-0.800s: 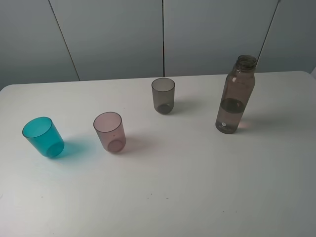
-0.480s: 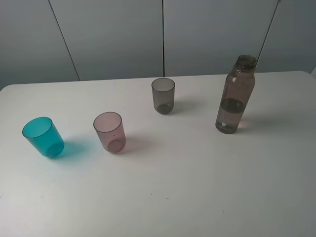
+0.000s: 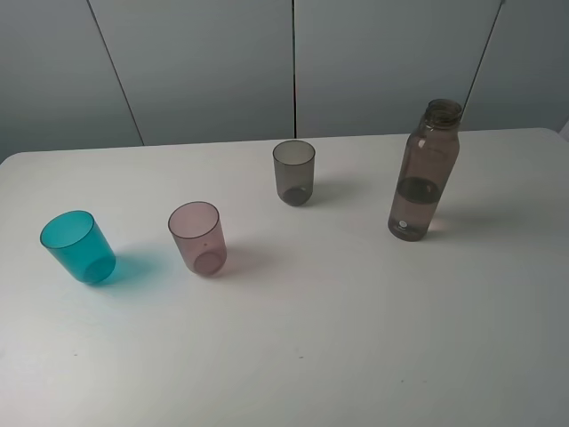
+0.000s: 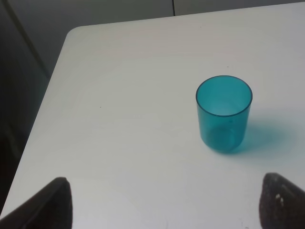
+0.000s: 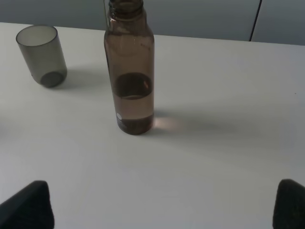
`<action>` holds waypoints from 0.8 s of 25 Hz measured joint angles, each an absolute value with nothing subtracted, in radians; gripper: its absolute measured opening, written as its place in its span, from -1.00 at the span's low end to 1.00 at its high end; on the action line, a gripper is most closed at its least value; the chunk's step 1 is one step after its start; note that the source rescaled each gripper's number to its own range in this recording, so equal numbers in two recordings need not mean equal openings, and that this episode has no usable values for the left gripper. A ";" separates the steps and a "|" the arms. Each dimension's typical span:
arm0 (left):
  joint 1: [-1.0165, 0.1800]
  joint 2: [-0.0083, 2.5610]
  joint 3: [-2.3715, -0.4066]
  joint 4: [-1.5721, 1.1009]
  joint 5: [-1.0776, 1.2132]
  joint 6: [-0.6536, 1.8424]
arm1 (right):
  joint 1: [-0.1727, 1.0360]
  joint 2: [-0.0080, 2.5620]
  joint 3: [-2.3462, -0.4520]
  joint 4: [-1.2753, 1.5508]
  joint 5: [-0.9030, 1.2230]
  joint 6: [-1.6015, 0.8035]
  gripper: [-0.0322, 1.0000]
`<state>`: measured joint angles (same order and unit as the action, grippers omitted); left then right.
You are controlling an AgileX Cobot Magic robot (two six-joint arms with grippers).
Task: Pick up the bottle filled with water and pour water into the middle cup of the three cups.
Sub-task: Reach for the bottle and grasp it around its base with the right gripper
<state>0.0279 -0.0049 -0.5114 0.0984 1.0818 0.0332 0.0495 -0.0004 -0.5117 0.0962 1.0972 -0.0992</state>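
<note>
The bottle is standing upright on the white table, at the right of the exterior high view and just above mid-height. Its long axis is running vertically, with the open, capless neck pointing up and the base sitting flat on the tabletop. Water is filling its lower part. Nothing is touching it.

The middle cup is sitting left of centre in the same view, upright with its mouth facing up, well apart from the bottle. The teal cup is standing at the far left, near it. The grey cup is standing above centre, between the middle cup and the bottle. Both are also upright.

The left gripper is hovering released, its two dark fingers spread wide, with the teal cup ahead of the gap and untouched. The right gripper is likewise released, its jaws standing wide apart and grasping nothing. The bottle is ahead of its gap, and the grey cup is off to one side.
</note>
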 joint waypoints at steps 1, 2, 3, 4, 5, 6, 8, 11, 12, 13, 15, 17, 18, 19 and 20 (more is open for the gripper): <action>0.028 -0.005 -0.511 0.098 1.082 0.033 | 0.049 0.000 -0.512 0.096 1.097 -0.099 1.00; 0.028 -0.005 -0.511 0.098 1.082 0.033 | 0.049 0.000 -0.512 0.096 1.097 -0.099 1.00; 0.028 -0.005 -0.511 0.098 1.082 0.033 | 0.049 0.000 -0.512 0.096 1.097 -0.099 1.00; 0.028 -0.005 -0.511 0.098 1.082 0.033 | 0.049 0.000 -0.512 0.096 1.097 -0.099 1.00; 0.028 -0.005 -0.511 0.098 1.082 0.033 | 0.049 0.000 -0.512 0.096 1.097 -0.099 1.00; 0.028 -0.005 -0.511 0.098 1.082 0.033 | 0.049 0.000 -0.512 0.096 1.097 -0.099 1.00; 0.028 -0.005 -0.511 0.098 1.082 0.033 | 0.049 0.000 -0.512 0.096 1.097 -0.099 1.00; 0.028 -0.005 -0.511 0.098 1.082 0.033 | 0.049 0.000 -0.512 0.096 1.097 -0.101 1.00; 0.028 -0.005 -0.511 0.098 1.082 0.033 | 0.049 0.000 -0.512 0.096 1.097 -0.101 1.00; 0.028 -0.005 -0.511 0.098 1.082 0.033 | 0.049 0.000 -0.512 0.096 1.097 -0.101 1.00; 0.028 -0.005 -0.511 0.098 1.082 0.033 | 0.049 0.000 -0.512 0.096 1.097 -0.101 1.00; 0.028 -0.005 -0.511 0.098 1.082 0.033 | 0.049 0.000 -0.512 0.096 1.097 -0.101 1.00; 0.028 -0.005 -0.511 0.098 1.082 0.033 | 0.049 0.000 -0.512 0.096 1.097 -0.101 1.00; 0.028 -0.005 -0.511 0.098 1.082 0.033 | 0.049 0.000 -0.512 0.096 1.097 -0.101 1.00; 0.028 -0.005 -0.511 0.098 1.082 0.033 | 0.049 0.000 -0.512 0.096 1.097 -0.101 1.00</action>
